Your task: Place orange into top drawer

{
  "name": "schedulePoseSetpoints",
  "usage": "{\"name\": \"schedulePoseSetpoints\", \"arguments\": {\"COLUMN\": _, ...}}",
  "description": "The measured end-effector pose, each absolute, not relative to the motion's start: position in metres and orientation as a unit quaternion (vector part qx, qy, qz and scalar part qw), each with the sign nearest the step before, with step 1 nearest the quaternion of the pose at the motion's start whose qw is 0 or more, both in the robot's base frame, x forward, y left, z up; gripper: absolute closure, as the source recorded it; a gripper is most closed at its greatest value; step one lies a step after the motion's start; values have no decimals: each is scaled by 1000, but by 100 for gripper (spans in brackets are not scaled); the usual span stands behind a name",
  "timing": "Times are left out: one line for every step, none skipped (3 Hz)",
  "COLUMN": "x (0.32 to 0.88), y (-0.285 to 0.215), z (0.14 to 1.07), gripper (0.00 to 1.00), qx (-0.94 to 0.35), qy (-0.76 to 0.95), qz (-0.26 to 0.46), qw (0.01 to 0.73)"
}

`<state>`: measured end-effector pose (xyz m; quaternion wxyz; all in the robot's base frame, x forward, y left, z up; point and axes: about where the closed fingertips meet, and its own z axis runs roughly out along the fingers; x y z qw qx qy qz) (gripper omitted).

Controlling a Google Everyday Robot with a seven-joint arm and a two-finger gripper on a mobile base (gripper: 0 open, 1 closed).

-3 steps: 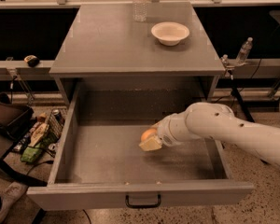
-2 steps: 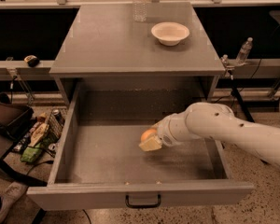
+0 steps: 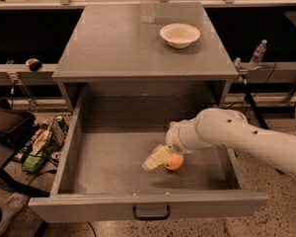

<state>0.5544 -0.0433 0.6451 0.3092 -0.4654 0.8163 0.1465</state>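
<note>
Orange [image 3: 174, 162] sits low inside the top drawer [image 3: 148, 206], on my screen right of the middle of the drawer floor and nearer the front panel than the back wall; it looks to be resting on the grey bottom, with a faint shadow beneath it. I see the drawer pulled fully out of the grey cabinet [image 3: 123, 48], its small black handle [image 3: 151, 213] at the centre of the front panel.

My gripper [image 3: 150, 163] is down inside the drawer, its pale yellowish end pointing toward the lower left of the view; the orange lies right against its right side, touching or almost touching; the gripper is open and has let go of the fruit. The white arm [image 3: 237, 135] comes in from the right edge, crosses over the drawer's right wall and bends down to the wrist just above the orange.

On the cabinet top I see a white bowl [image 3: 179, 35] toward the back right and a clear water bottle [image 3: 147, 3] at the back edge, well apart from each other; a second bottle [image 3: 257, 54] stands off to the right of the cabinet; a dark bag [image 3: 10, 122] and some clutter [image 3: 42, 142] lie on the floor to the left of the drawer.
</note>
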Motion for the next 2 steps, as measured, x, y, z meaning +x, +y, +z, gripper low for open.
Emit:
{"name": "schedulePoseSetpoints", "arguments": {"x": 554, "y": -43, "z": 645, "gripper": 0, "qx": -465, "qy": 816, "qz": 146, "qw": 309}}
{"name": "schedulePoseSetpoints", "arguments": {"x": 552, "y": -43, "z": 649, "gripper": 0, "qx": -468, "qy": 807, "qz": 165, "qw": 319}}
